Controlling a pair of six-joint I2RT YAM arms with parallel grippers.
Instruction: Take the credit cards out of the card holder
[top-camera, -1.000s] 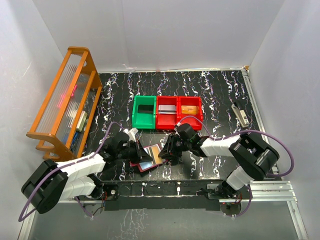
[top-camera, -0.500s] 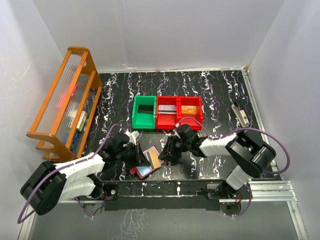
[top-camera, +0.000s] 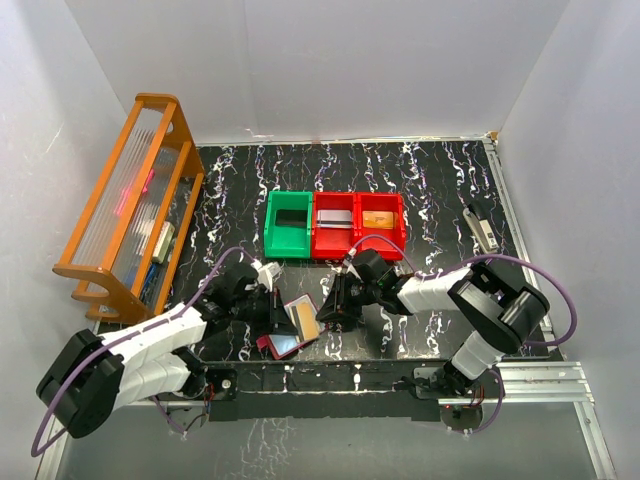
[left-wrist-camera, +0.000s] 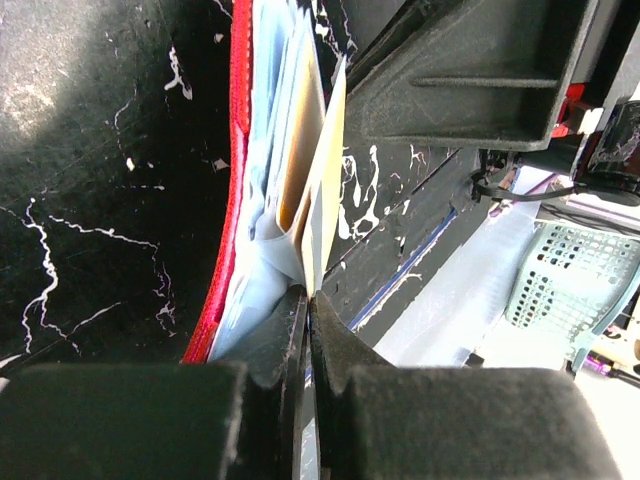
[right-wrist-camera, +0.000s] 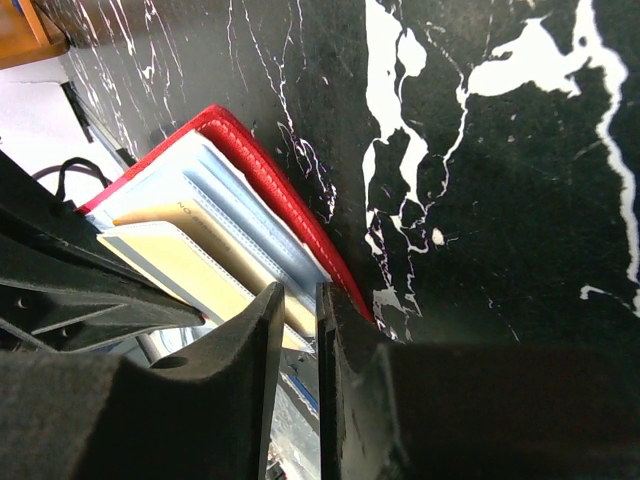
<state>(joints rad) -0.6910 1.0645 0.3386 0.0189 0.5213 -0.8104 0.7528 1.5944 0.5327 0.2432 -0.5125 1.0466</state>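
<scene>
Card holder (top-camera: 290, 326) is open on the counter (right-wrist-camera: 480, 150). Left jaws pinch its sleeve edge. Right jaws, a slit apart on its far side, meet the tan card (right-wrist-camera: 190, 265) end-on. Gripping? Can't tell.

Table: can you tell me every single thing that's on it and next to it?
table: one, black with white streaks, under everything
card holder: one, dark red, open, near the front edge
cards: two seen, tan and pale yellow, in the holder's sleeves
green bin: one, mid-table
red bins: two, beside the green one
rack: one, orange wood, left side
small grey thing: one, right edge
left gripper: black, shut on card holder
right gripper: black, at the cards
</scene>
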